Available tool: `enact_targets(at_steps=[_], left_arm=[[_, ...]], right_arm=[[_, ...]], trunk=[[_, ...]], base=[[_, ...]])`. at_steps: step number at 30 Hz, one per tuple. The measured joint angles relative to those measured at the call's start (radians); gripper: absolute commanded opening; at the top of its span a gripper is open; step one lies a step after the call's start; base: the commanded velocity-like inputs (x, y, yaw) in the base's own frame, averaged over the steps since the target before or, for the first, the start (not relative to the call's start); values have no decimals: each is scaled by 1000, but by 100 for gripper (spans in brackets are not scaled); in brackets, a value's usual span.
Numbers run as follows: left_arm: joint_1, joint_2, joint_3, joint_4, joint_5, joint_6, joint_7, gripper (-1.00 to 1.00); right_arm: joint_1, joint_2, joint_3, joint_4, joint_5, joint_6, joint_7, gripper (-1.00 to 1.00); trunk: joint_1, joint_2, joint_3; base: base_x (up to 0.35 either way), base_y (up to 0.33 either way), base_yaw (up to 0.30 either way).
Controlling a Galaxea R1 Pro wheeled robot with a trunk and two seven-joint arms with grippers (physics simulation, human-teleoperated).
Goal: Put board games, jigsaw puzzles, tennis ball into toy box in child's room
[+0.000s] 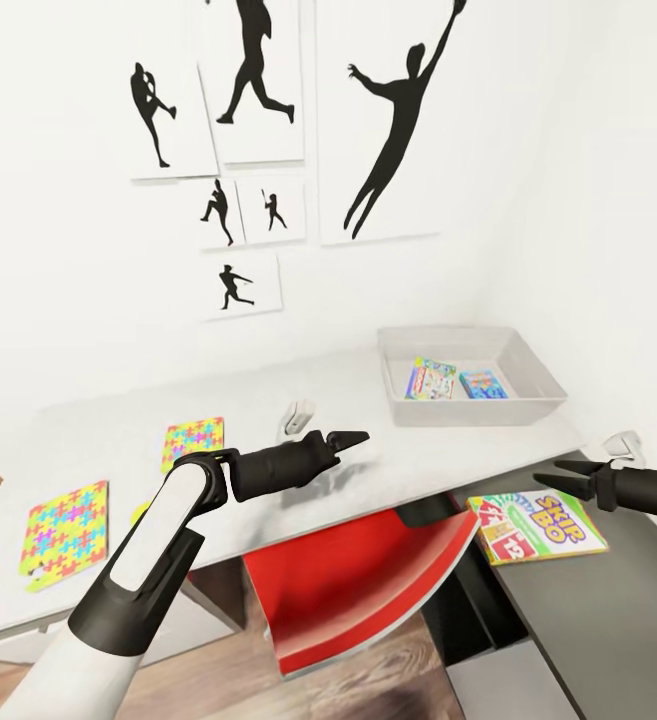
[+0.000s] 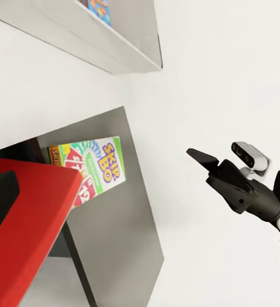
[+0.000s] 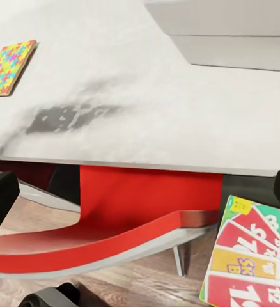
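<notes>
Head camera high, facing down over the table (image 1: 88, 440), both wrist cameras nearer — all share the SKIP-BO box (image 1: 534, 525).

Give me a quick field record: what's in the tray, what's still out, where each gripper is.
in tray: shallow light-grey plastic toy box holds white-green board game and blue board game
still out: rainbow SKIP-BO box on dark-grey cabinet top; two multicoloured jigsaw puzzles on pale grey table
left gripper: over table, empty
right gripper: open, above SKIP-BO box
under table: red chair
</notes>
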Motion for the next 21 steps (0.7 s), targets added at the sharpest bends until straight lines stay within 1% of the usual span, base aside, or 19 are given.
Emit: enact_targets(at_steps=[15, 20, 21], left_arm=[[6, 1, 0, 4, -1, -1, 0, 100], [12, 1, 2, 6, -13, -2, -1, 100], [14, 1, 3, 6, -22, -2, -2, 100]], right_arm=[[0, 2, 1, 1, 0, 1, -1, 100], [0, 4, 1, 2, 0, 0, -11, 100], [0, 5, 1, 2, -1, -1, -16, 100]], trunk=[[0, 0, 25], [0, 0, 33], [0, 0, 35]], base=[[0, 0, 0], [0, 0, 0], [0, 0, 0]])
